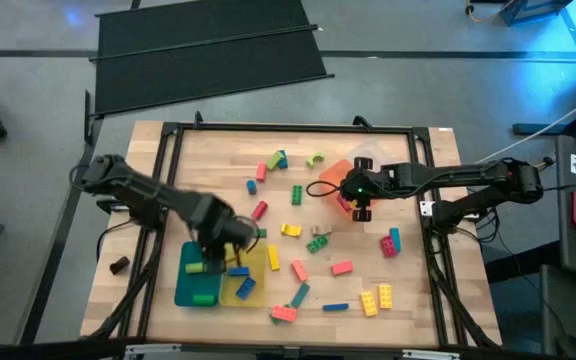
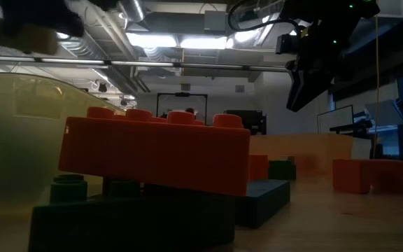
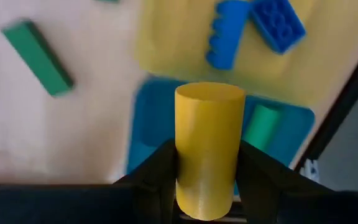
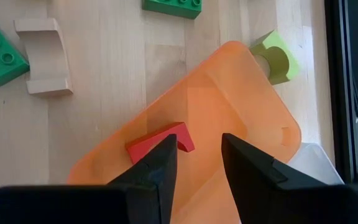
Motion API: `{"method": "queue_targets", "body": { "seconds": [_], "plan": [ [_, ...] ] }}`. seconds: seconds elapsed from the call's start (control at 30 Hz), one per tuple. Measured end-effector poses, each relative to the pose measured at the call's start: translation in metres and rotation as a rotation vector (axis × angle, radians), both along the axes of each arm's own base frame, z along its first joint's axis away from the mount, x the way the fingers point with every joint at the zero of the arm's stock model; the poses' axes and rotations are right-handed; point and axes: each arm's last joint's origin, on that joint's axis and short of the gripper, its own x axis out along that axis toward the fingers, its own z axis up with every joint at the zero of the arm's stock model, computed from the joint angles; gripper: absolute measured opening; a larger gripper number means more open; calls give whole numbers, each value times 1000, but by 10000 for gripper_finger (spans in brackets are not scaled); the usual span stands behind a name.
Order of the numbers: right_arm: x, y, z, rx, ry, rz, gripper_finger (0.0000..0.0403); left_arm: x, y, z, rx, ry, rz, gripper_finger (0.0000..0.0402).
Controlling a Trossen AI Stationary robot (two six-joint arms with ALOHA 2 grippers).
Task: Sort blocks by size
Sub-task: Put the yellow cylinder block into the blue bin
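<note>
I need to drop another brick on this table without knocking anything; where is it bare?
Bare wood lies along the far left edge, beyond the red brick, and in the near right corner past the yellow bricks. The middle is crowded, as is the teal tray by the yellow tray.

My wooden tabletop (image 1: 218, 150) carries scattered blocks (image 1: 343, 268) across its middle and near edge, an orange tray (image 1: 333, 175) toward the far right, and teal (image 1: 196, 285) and yellow (image 1: 253, 285) trays touching side by side at near left.

red brick (image 2: 156, 154) atop dark bricks (image 2: 135, 220) (pincer (image 2: 305, 84) hangs above).
</note>
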Motion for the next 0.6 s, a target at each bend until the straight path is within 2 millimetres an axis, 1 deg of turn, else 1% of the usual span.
{"method": "queue_targets", "body": {
  "seconds": [0.07, 0.17, 0.27, 0.43, 0.6],
  "plan": [
    [0, 0, 0, 2, 0, 1, 129, -5, -15, -1, 2, 0, 14, 118],
    [0, 1, 0, 22, -2, 11, 133, -15, -30, -7, 19, 38, 64, 136],
    [0, 1, 0, 31, -5, 7, 156, -24, -40, -17, 45, 78, 103, 147],
    [1, 1, 0, 33, -9, 5, 211, -31, -46, -35, 75, 101, 155, 152],
    [6, 2, 3, 90, -80, 42, 241, -34, -44, -50, 93, 120, 238, 154]
  ]
}}
